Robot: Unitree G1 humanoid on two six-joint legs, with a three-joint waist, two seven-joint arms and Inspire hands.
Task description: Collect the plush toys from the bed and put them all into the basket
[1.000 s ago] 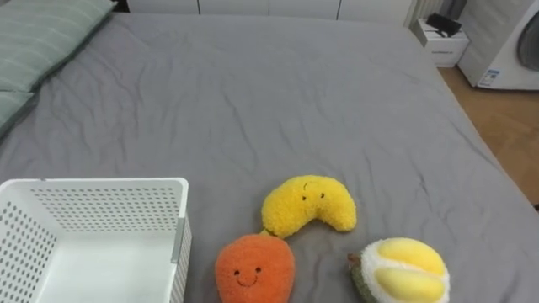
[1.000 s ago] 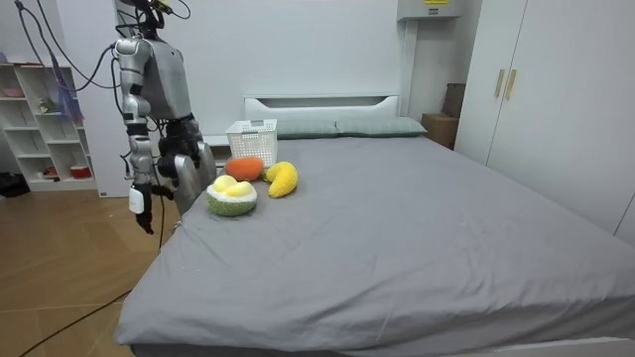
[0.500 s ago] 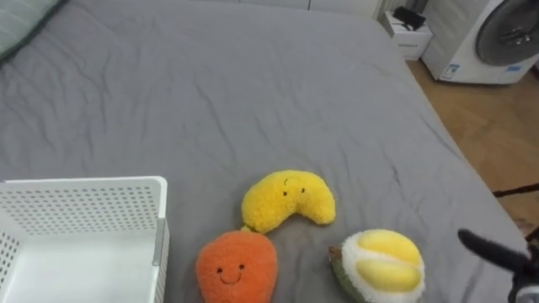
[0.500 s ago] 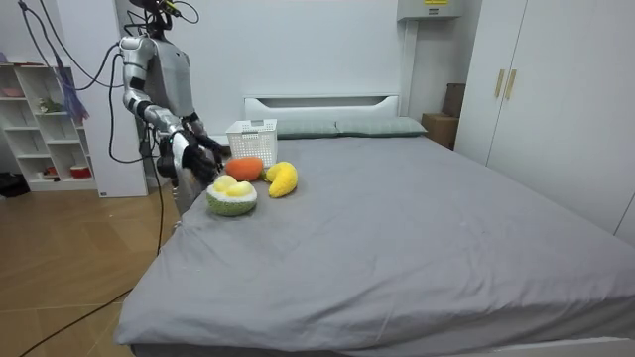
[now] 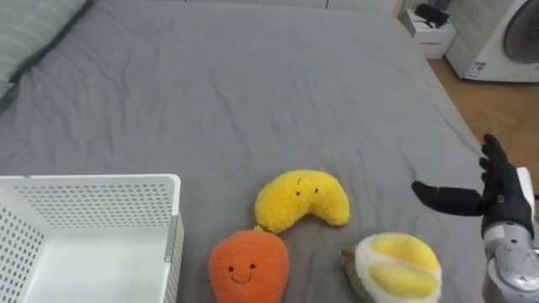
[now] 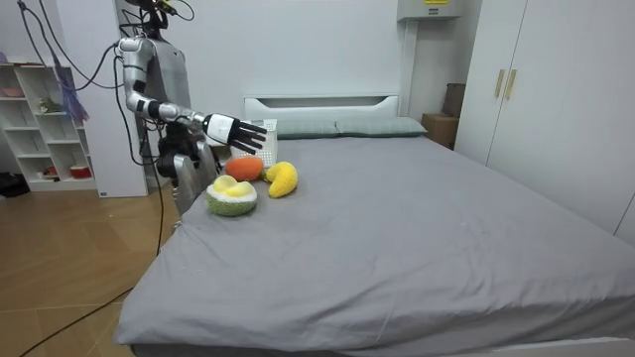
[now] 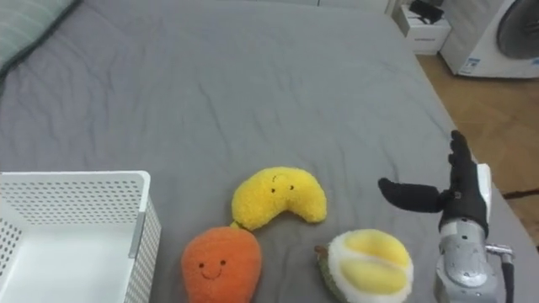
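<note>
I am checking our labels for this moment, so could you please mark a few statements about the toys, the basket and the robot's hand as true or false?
1. No toy shows inside the white basket. True.
2. The orange toy lies between the basket and the durian toy. True.
3. The right hand is shut on the durian toy. False: it is open, fingers straight, in the air to the right of the toys, holding nothing.
4. The banana toy lies in the basket. False: it lies on the grey bed, beside the orange toy.
</note>
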